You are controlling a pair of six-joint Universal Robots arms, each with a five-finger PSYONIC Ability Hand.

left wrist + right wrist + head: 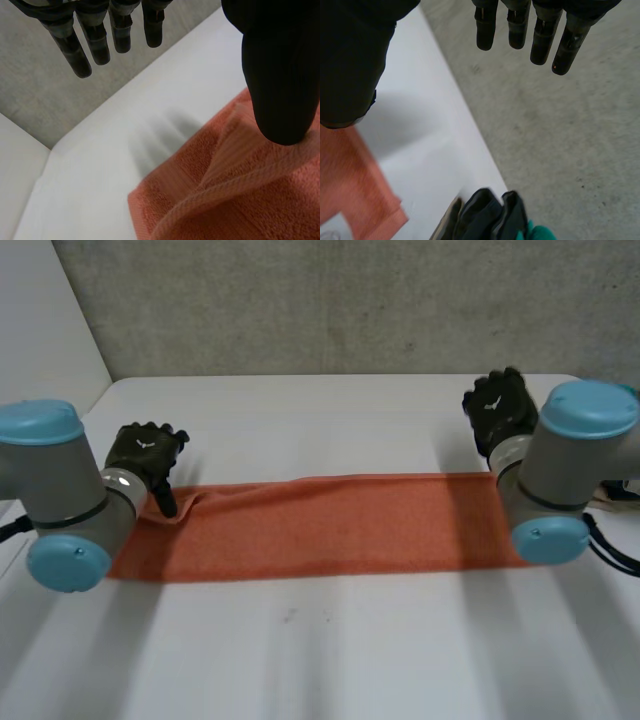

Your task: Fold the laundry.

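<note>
**Item 1: towel**. Orange terry cloth, folded into a long narrow strip. It lies flat across the middle of the head view, running from left to right on the desk. Its left end carries a raised crease near the far corner. Its right end passes behind the right arm.

**Item 2: left hand**. Black, at the left of the head view, at the towel's far left corner, ending the left arm.
- In the left wrist view the fingers are straight and spread, hanging over bare desk, well apart from the thumb.
- The thumb tip rests on the raised crease of the towel.
- Nothing is pinched or enclosed.

**Item 3: right hand**. Black, at the upper right of the head view, over the desk just beyond the towel's far right corner.
- In the right wrist view the fingers are straight and loose and hold nothing.
- The thumb sits well above the towel's corner; it does not touch the cloth.

**Item 4: wall**. Grey and rough, behind the far edge of the desk.
</note>
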